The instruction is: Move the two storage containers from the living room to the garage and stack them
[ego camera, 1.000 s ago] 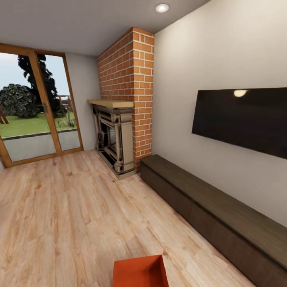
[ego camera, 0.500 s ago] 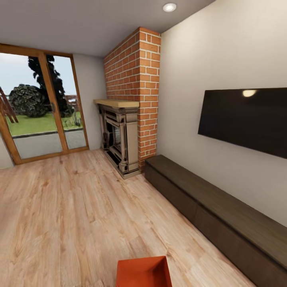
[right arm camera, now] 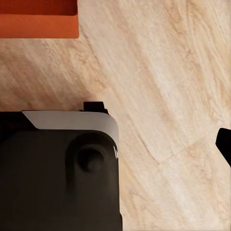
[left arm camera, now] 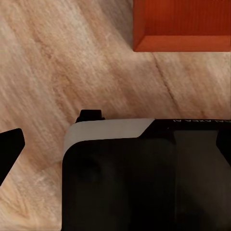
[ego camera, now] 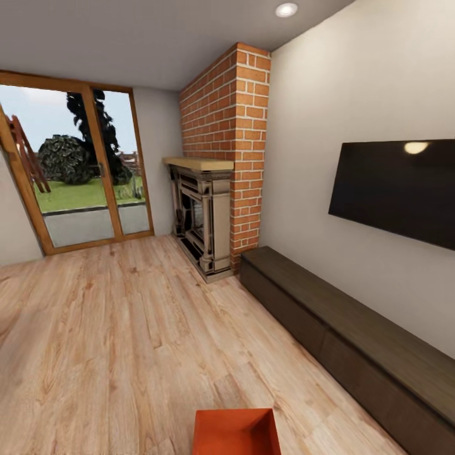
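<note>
One orange-red storage container (ego camera: 237,433) sits on the light wood plank floor (ego camera: 126,341) of the living room, at the near edge of the head view with its open top facing up. Its corner also appears in the left wrist view as the container (left arm camera: 183,24) and in the right wrist view as the container (right arm camera: 38,19). A single black left fingertip (left arm camera: 9,149) hangs over bare planks, well apart from the bin. A single black right fingertip (right arm camera: 225,144) likewise hangs over bare planks. Nothing is held.
A red brick fireplace (ego camera: 221,189) stands ahead, with a long low dark cabinet (ego camera: 354,341) and a black TV (ego camera: 398,189) along the right wall. Wood-framed glass doors (ego camera: 82,170) are at the far left. My dark base (left arm camera: 144,178) sits below both wrists.
The whole head view has slid to the right, so the camera has turned left. The container stays at the near edge of the view.
</note>
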